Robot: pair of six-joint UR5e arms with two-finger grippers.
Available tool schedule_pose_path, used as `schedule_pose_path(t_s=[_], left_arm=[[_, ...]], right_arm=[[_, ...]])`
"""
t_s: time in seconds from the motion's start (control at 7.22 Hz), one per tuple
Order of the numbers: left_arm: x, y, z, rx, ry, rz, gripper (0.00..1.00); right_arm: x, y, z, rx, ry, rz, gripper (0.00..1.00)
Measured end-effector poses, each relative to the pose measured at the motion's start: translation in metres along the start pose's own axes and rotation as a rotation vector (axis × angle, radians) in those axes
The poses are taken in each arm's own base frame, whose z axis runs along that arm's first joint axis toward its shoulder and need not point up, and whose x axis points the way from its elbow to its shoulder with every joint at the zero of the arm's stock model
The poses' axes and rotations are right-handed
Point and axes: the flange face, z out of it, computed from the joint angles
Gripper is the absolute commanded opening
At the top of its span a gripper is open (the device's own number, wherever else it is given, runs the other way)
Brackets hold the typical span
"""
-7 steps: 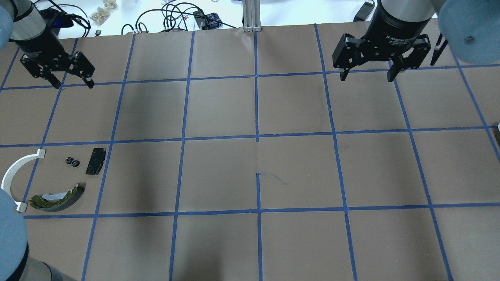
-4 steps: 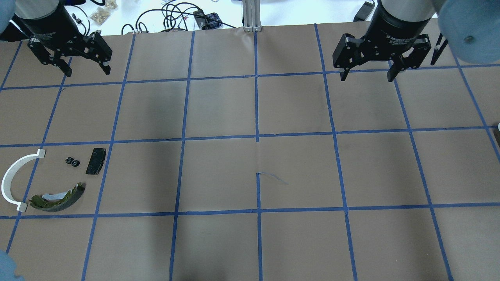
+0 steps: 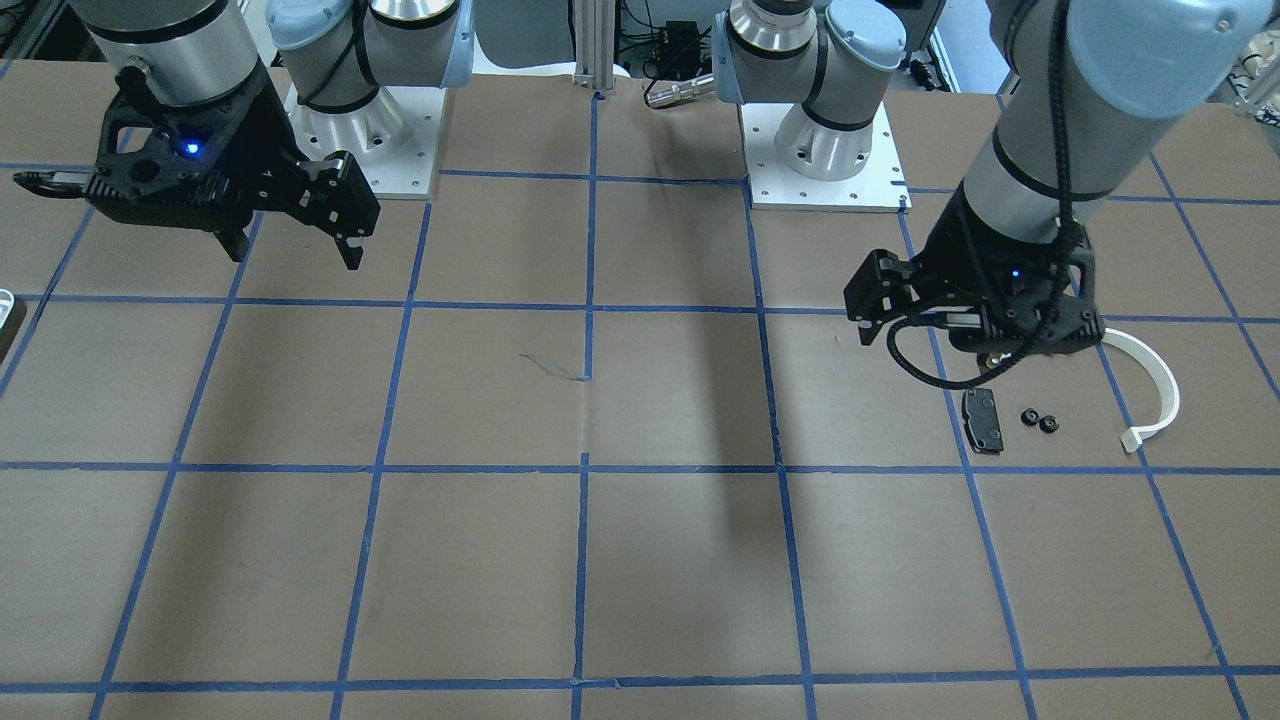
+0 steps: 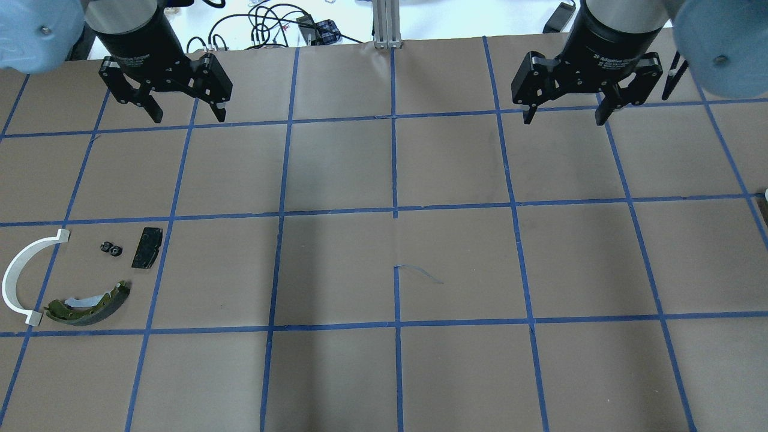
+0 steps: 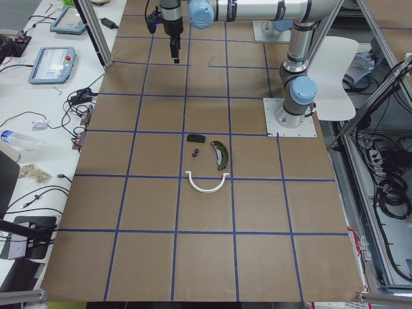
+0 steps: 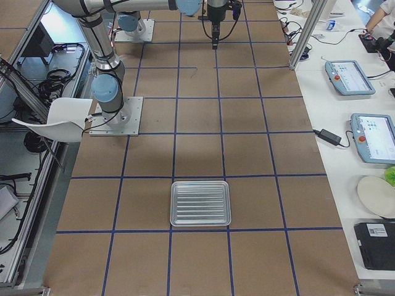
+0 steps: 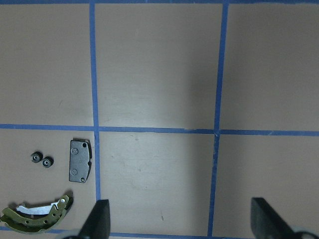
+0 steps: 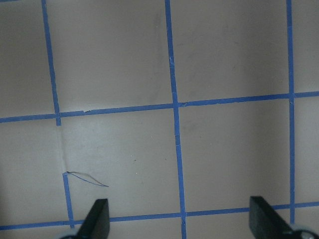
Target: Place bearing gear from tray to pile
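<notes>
Two small black bearing gears (image 4: 111, 247) lie side by side on the brown table, and the left wrist view shows these gears (image 7: 41, 159) too. They rest in the pile, between the long white arc (image 4: 24, 276) and the dark grey pad (image 4: 147, 247), with the olive-gold brake shoe (image 4: 90, 303) nearer the robot. My left gripper (image 4: 189, 117) hangs open and holds nothing, high over the far left squares and well away from the pile. My right gripper (image 4: 564, 119) is open at the far right, also holding nothing. The ribbed tray (image 6: 200, 203) sits at the table's right end.
Blue tape divides the brown table (image 4: 396, 180) into squares. Cables and small parts (image 4: 264, 27) lie beyond its far edge. Tablets and a power brick (image 6: 370, 129) rest on the white side bench. A short loose strip of tape (image 4: 420, 273) curls near the centre.
My left gripper has swung rightward along the far edge, from the far left corner to about a quarter of the way across. The right arm and the pile have not moved.
</notes>
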Motion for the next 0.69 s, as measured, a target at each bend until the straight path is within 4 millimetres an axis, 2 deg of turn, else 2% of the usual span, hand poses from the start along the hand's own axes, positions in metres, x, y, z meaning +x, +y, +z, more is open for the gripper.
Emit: schedule_pose_path(t_s=[0.28, 0.69], left_arm=[[0.021, 0.028, 0.003, -0.01, 0.023, 0.036, 1.0], [0.019, 0.056, -0.002, -0.01, 0.023, 0.045, 1.0]], right_arm=[[0.0, 0.0, 0.0, 0.001, 0.001, -0.002, 1.0], [0.0, 0.0, 0.0, 0.001, 0.001, -0.002, 1.0]])
